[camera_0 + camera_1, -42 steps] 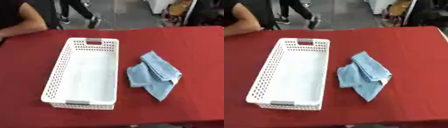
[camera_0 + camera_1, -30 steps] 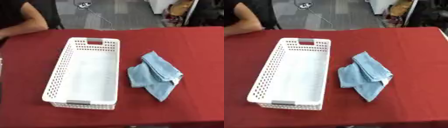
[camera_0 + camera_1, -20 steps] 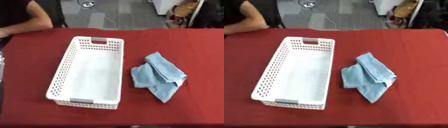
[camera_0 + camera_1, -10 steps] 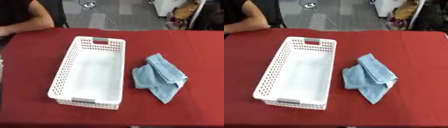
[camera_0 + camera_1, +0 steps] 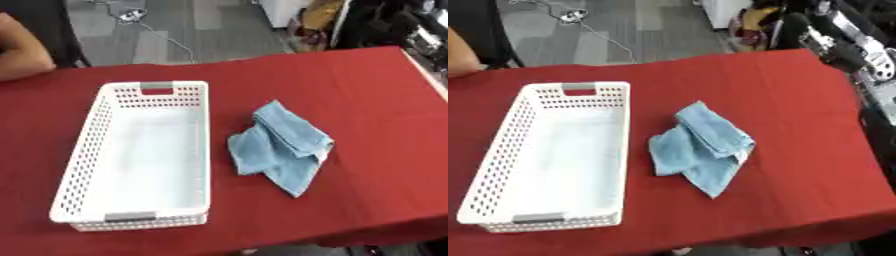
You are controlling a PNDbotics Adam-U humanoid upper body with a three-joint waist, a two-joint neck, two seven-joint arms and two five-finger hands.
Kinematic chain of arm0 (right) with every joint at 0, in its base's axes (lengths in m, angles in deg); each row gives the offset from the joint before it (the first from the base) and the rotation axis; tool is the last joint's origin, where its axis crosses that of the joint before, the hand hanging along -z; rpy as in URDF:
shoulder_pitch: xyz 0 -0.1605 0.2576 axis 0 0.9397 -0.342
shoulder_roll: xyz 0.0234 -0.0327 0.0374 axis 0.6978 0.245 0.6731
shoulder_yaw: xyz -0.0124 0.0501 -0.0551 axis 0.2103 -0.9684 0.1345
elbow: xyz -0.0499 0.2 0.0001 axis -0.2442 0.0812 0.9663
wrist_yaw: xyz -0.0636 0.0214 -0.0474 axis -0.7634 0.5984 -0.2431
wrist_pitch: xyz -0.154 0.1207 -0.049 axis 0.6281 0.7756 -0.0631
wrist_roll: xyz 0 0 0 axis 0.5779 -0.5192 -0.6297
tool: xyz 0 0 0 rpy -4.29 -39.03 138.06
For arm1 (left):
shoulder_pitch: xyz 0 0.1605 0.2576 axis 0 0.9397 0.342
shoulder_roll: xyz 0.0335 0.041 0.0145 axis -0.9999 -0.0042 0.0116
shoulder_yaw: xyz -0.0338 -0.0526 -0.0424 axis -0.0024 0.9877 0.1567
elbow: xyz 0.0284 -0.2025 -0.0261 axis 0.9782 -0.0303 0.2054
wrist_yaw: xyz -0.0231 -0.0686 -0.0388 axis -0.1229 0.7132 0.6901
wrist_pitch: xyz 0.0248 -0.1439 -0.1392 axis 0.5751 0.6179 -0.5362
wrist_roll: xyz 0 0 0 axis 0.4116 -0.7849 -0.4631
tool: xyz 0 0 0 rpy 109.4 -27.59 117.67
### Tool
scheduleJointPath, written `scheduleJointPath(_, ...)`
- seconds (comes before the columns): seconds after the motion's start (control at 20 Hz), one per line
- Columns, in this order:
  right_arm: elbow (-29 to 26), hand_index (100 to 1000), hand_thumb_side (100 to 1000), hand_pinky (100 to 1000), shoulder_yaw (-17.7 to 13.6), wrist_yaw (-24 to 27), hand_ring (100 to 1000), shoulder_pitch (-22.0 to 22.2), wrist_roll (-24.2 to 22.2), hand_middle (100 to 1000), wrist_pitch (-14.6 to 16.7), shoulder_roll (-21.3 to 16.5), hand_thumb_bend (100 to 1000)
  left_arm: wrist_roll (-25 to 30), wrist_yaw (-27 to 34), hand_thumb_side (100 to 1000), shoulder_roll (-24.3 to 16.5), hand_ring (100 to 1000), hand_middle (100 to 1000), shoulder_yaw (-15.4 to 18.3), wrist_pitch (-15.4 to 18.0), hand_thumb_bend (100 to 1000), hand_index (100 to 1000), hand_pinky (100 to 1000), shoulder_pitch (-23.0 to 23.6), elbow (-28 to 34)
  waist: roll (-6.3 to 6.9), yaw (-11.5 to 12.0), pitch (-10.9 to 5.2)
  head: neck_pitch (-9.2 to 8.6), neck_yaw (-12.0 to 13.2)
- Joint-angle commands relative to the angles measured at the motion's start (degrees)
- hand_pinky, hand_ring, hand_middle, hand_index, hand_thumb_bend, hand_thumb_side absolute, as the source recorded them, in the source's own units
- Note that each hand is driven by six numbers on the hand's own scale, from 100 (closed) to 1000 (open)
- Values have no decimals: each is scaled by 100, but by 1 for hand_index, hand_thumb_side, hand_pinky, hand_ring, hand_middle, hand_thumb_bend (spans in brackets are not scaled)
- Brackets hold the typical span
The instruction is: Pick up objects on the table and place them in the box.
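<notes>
Nothing has been placed: the white perforated plastic basket [image 5: 136,165] is empty, the crumpled light-blue cloth [image 5: 282,145] lies beside it. Finger state cannot be told for either hand.

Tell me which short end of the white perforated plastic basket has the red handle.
Neither end of the white perforated plastic basket; both handles are grey.

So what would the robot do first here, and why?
Probably bring its right arm down toward the blue cloth. The cloth lies crumpled on the red table, just right of the white basket, which looks empty, and no hand is near it.
</notes>
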Motion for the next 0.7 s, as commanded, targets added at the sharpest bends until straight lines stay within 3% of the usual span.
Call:
scheduleJointPath(0.05, 209, 967, 711, 738, 42, -227, 861, -250, -336, 852, 253, -5, 168, 36, 29, 702, -156, 305, 475, -8, 18, 170, 660, 297, -78, 101, 12, 15, -49, -5, -45)
scheduleJointPath(0.35, 702, 968, 703, 716, 294, -952, 852, -593, -633, 860, 523, 307, 236, 87, 73, 703, -141, 305, 475, -27, 32, 167, 660, 296, -93, 101, 17, 44, -46, -5, -57)
scheduleJointPath(0.7, 1271, 969, 704, 702, 505, -1797, 849, -913, -746, 864, 841, 964, 259, 155, 137, 702, -105, 305, 474, -56, 67, 165, 659, 296, -134, 101, 36, 91, -23, -5, -151)
